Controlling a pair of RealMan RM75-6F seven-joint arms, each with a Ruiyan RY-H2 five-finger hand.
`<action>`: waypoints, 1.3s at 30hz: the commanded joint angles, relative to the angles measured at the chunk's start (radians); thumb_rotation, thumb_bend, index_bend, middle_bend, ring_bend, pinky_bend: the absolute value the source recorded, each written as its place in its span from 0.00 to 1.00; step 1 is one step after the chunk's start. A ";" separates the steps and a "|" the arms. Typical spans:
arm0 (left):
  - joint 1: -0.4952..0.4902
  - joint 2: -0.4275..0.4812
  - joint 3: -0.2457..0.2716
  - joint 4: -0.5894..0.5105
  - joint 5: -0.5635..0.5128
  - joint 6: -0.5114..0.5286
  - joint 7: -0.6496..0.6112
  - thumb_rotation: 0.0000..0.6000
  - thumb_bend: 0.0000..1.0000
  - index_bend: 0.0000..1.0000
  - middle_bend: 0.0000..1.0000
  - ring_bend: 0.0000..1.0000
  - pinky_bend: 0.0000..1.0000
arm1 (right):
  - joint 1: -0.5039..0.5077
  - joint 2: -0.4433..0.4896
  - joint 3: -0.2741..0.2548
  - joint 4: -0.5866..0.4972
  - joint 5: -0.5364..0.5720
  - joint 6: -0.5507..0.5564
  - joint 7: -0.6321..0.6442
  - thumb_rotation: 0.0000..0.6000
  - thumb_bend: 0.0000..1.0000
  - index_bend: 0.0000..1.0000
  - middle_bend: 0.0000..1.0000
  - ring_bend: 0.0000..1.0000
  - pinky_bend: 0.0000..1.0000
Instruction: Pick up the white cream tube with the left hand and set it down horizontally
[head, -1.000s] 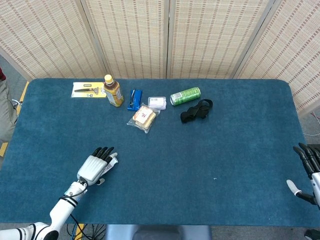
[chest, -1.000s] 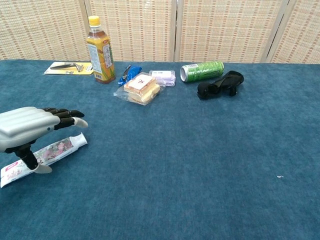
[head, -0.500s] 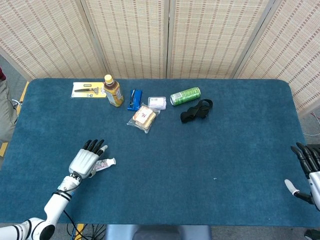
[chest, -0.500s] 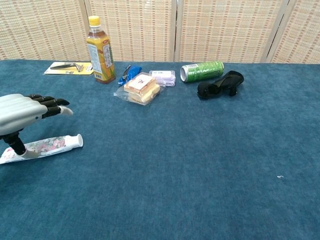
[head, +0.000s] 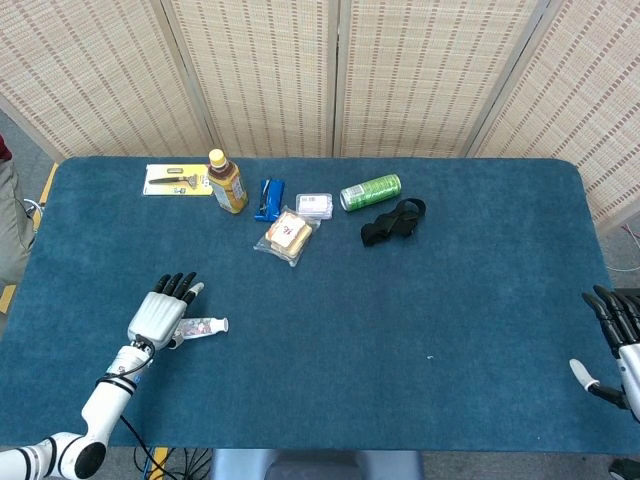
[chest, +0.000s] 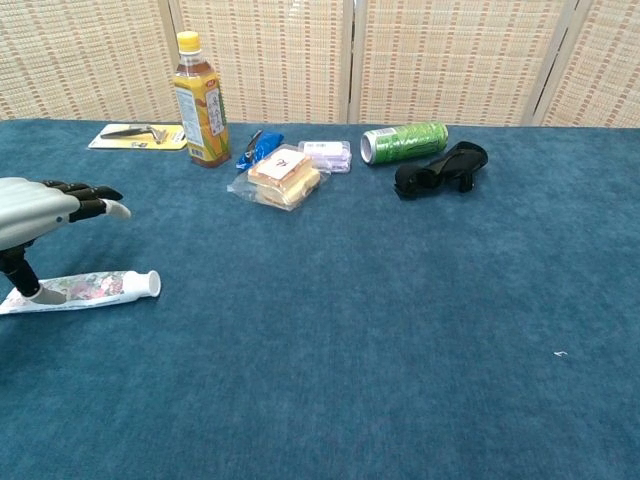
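Left hand (chest: 40, 205) at the near-left of the surface, palm down, fingers stretched out and spread, holding nothing. From the chest view its thumb reaches down to the white cream tube (chest: 90, 288); contact at the tip cannot be confirmed.

Tube lies flat on the surface, under and just right of the left hand. Long axis runs roughly left-right, parallel to the near edge. Cap end points right, flat crimped end points left beneath the hand. Floral print along the body.

Far side of the surface, left to right: carded razor pack (head: 176, 180), amber drink bottle (head: 226, 182) standing upright with yellow cap, blue packet (head: 269, 198), wrapped sandwich (head: 288, 236) just in front of it, small clear box (head: 314, 205), green can (head: 370, 192) on its side, black strap bundle (head: 393, 222) touching or just beside the can.

Right hand (head: 618, 340) at the far right edge in the head view, off the surface, fingers apart, empty.

Surface (head: 420, 310): blue carpet-like cloth, rounded corners. Behind it, woven reed folding screens (head: 420, 70) in pale frames.
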 joint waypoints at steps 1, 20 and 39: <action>0.004 0.002 0.008 -0.005 -0.006 -0.006 0.010 1.00 0.12 0.00 0.00 0.00 0.05 | -0.001 -0.002 0.000 0.005 0.000 0.001 0.005 1.00 0.21 0.07 0.06 0.00 0.00; -0.015 -0.056 -0.023 0.115 -0.068 -0.029 0.039 1.00 0.12 0.00 0.00 0.00 0.06 | -0.008 -0.005 0.001 0.011 0.007 0.007 0.010 1.00 0.21 0.07 0.06 0.00 0.00; -0.042 0.000 -0.018 0.004 -0.113 -0.111 -0.003 1.00 0.19 0.35 0.02 0.00 0.05 | -0.006 -0.009 0.004 0.034 0.008 0.005 0.038 1.00 0.21 0.07 0.06 0.00 0.00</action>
